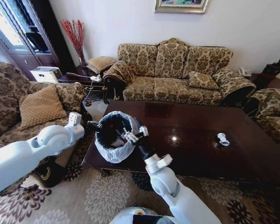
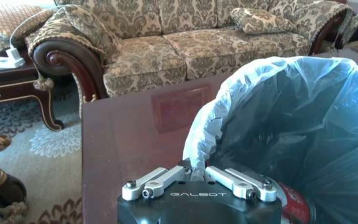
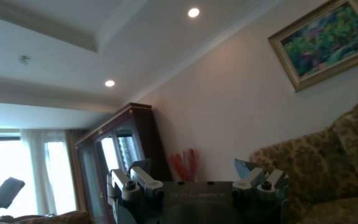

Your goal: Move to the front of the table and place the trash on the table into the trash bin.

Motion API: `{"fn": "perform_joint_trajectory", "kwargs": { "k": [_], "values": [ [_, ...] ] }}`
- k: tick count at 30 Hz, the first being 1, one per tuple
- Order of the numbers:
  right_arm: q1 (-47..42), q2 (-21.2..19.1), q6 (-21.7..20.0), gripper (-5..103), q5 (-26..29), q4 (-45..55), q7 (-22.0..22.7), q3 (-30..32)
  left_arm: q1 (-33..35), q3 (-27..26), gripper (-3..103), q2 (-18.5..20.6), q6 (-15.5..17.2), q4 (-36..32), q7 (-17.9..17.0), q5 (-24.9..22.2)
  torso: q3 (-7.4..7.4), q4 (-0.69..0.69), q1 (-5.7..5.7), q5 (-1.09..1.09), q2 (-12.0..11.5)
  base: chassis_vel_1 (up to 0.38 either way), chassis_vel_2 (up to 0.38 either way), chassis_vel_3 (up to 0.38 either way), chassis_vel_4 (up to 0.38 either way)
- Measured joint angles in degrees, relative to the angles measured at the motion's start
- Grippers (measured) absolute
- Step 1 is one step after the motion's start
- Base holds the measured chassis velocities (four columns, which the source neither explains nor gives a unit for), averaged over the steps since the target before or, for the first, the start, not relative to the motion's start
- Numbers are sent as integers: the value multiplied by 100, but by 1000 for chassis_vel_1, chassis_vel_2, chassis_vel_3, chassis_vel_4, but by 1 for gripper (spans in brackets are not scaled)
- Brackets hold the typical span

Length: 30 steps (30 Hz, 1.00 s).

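The trash bin [image 1: 113,138], lined with a whitish bag, is at the left front corner of the dark glossy table [image 1: 196,154]. My left gripper [image 1: 90,126] is shut on the bin's rim; in the left wrist view its fingers [image 2: 166,179] pinch the bag's folded edge [image 2: 197,154]. A bottle with a red label [image 2: 294,203] lies inside the bin. Over the bin's right rim my right gripper [image 1: 133,136] stands open and tilted upward, with nothing between its fingers [image 3: 129,182]. A small crushed clear bottle [image 1: 222,139] lies on the table to the right.
A patterned sofa [image 1: 177,74] stands behind the table, with armchairs at the left [image 1: 32,102] and right [image 1: 273,109]. A dark side table [image 1: 79,77] with a white cable sits at the back left. Patterned carpet [image 1: 84,200] covers the floor in front.
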Motion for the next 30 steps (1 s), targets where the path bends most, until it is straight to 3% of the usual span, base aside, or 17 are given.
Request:
{"fn": "perform_joint_trajectory", "kwargs": {
  "k": [2,4,5,6,8,10,18,26,30],
  "values": [
    [-64,1,-49,89,60,-42,1,147,3,-4,0,-12,0,4,-3,1,0,0,0,0,0,0,0,0,0],
    [-284,-55,-556,98,772,-482,2,1071,24,-11,0,-121,0,23,-68,9,0,-2,0,0,0,0,0,0,0],
    [-285,-117,-697,98,1118,-710,5,1363,37,-11,0,-163,0,23,-82,19,1,-1,0,2,0,0,0,0,0],
    [-285,-117,-697,98,1118,-710,5,1363,37,-11,0,-163,0,23,-82,19,1,-1,0,2,0,0,0,0,0],
    [-134,-247,-935,100,1892,-1326,4,2041,101,-19,0,-250,0,18,-104,67,1,-1,1,0,0,0,0,0,0],
    [-1,-279,-942,100,2058,-1751,5,2331,149,-36,0,-280,0,6,-109,84,1,0,1,0,-1,0,0,0,0],
    [585,-455,-706,100,2104,-3336,4,2984,328,-98,0,-357,0,-69,-144,127,1,2,1,-1,0,-72,-73,89,93],
    [838,-482,-468,100,1719,-4353,2,3033,372,-121,0,-454,1,-77,-189,141,1,-1,1,5,0,-220,-227,218,228],
    [1055,-439,-155,100,1556,-4901,1,2958,366,-90,0,-516,2,-73,-191,149,1,-4,2,-8,-1,-294,-303,289,264]
  ]
}}
